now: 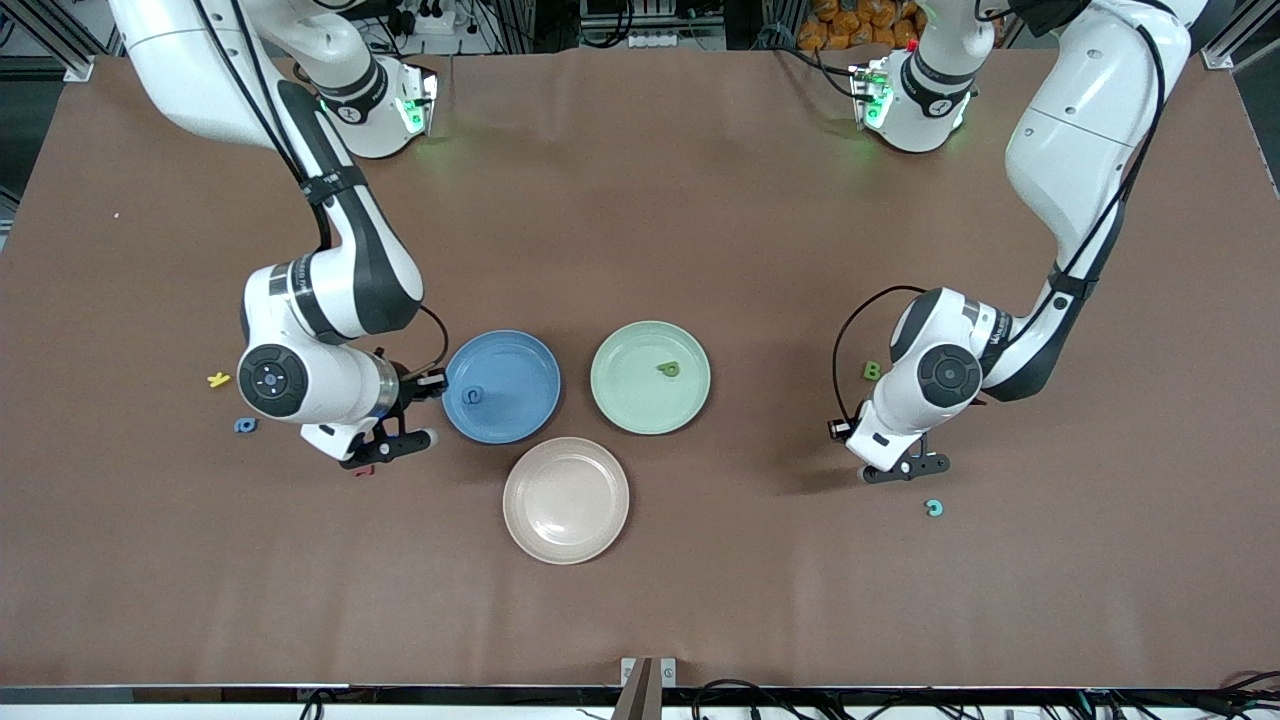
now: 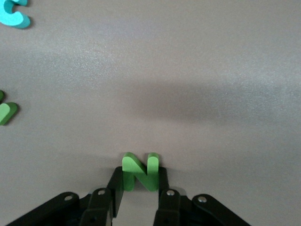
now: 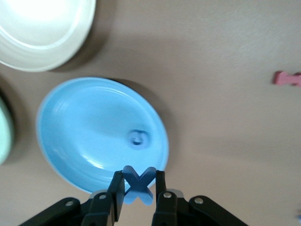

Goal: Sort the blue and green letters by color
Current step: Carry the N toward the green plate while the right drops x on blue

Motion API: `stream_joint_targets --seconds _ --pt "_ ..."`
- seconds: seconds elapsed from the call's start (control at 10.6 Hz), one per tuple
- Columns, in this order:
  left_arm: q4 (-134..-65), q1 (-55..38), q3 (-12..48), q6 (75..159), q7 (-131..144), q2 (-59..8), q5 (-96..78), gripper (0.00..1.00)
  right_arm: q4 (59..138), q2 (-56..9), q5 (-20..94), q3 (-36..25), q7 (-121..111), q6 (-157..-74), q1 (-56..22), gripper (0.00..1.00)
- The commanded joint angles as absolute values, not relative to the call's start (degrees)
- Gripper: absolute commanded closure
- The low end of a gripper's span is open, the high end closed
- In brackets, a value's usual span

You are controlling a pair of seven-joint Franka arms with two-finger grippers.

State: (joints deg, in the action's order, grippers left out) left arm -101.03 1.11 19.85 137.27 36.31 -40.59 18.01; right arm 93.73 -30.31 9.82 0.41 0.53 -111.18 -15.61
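Note:
My right gripper [image 1: 428,408] [image 3: 139,186] is shut on a blue X [image 3: 138,183] and hangs over the rim of the blue plate [image 1: 520,345] [image 3: 84,122]. A small blue letter [image 1: 474,394] [image 3: 137,138] lies in that plate. My left gripper [image 1: 905,465] [image 2: 140,181] is down at the table, with both fingers pressed against a green N [image 2: 140,172]. The front view hides the N. A green letter [image 1: 668,369] lies in the green plate [image 1: 640,345]. Loose on the table are a green B [image 1: 872,371] [image 2: 5,110], a teal C [image 1: 933,508] [image 2: 14,14] and a blue letter [image 1: 245,425].
A beige plate [image 1: 566,500] [image 3: 42,28] sits nearer the front camera than the other two plates. A yellow letter [image 1: 218,379] lies toward the right arm's end. A dark red letter [image 1: 363,470] [image 3: 287,78] lies partly under the right hand.

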Motion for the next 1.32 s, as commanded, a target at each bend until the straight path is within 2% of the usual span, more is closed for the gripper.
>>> stream_joint_targets --seconds 0.0,0.09,0.19,0.28,0.66,0.94,1.23 --pt "-100.72 0.27 20.12 137.20 38.41 -39.56 20.21 1.00 91.77 -29.62 13.89 0.44 11.83 -110.65 -15.91 0.92" --pt "-100.81 -0.95 20.39 136.41 39.89 -38.51 20.04 1.00 91.41 -29.62 13.97 0.44 14.21 -110.74 -16.00 0.68" --pt "-100.64 -3.14 20.48 135.28 43.30 -37.89 20.04 1.00 91.41 -29.71 14.06 0.53 16.59 -110.92 -16.00 0.19" --pt "-100.72 -5.95 20.48 134.31 46.90 -37.01 19.95 1.00 91.41 -29.71 14.58 0.53 18.61 -111.61 -15.91 0.00" --pt "-99.76 -14.31 20.57 133.07 58.16 -33.84 19.42 1.00 91.84 -30.32 15.03 0.18 16.36 -111.36 -13.29 0.00" --pt "-97.74 -18.97 20.48 133.07 62.82 -33.31 19.42 1.00 93.33 -31.20 14.33 0.00 0.50 -111.97 -5.83 0.00" --pt "-96.94 -21.88 20.48 133.07 67.22 -33.22 19.51 1.00 96.76 -31.29 10.14 -0.26 -10.80 -116.98 0.69 0.00"
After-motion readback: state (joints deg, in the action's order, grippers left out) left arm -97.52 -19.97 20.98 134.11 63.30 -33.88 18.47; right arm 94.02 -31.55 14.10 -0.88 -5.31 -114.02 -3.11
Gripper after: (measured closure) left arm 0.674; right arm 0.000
